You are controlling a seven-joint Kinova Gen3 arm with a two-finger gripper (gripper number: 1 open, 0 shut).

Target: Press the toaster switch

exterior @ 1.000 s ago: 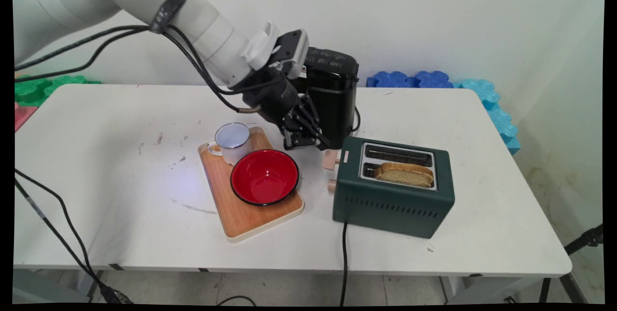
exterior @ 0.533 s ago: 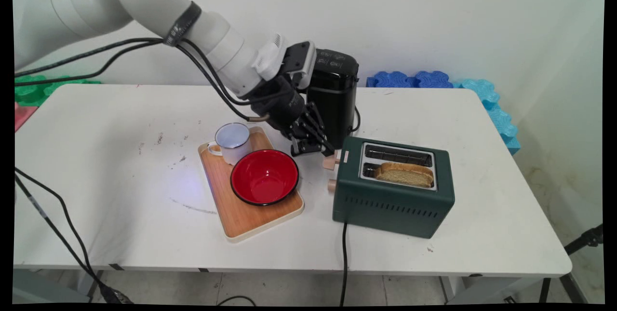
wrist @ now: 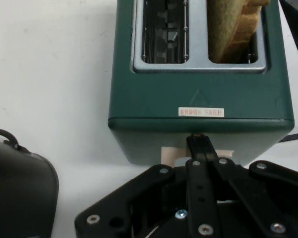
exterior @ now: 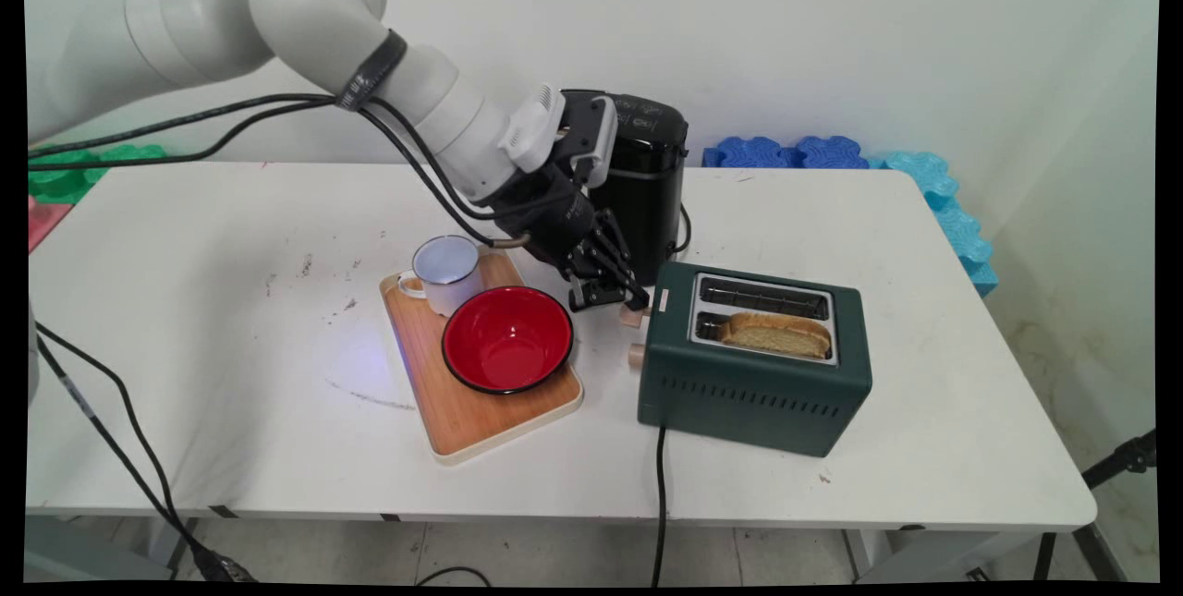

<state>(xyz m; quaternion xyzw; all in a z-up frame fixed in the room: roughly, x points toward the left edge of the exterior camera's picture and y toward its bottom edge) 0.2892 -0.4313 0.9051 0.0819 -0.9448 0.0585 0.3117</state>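
The pincer [exterior: 617,298] is pressing down on the pale wooden lever knob [exterior: 632,317] at the end of a dark green two-slot toaster [exterior: 753,358], its fingers drawn together into one narrow black tip, closed on nothing. The toaster is sitting on a white table [exterior: 231,319]. It is carrying a small white label with red writing too small to read on its top edge, seen in the hand view, beside a raised triangle mark. A slice of browned bread [exterior: 774,334] is standing in its nearer slot; the farther slot is showing only its wire rack. Left of the toaster a wooden tray [exterior: 462,425] is holding a red bowl [exterior: 507,338] and a white mug [exterior: 445,273]. Behind the toaster a black appliance [exterior: 642,185] is standing.
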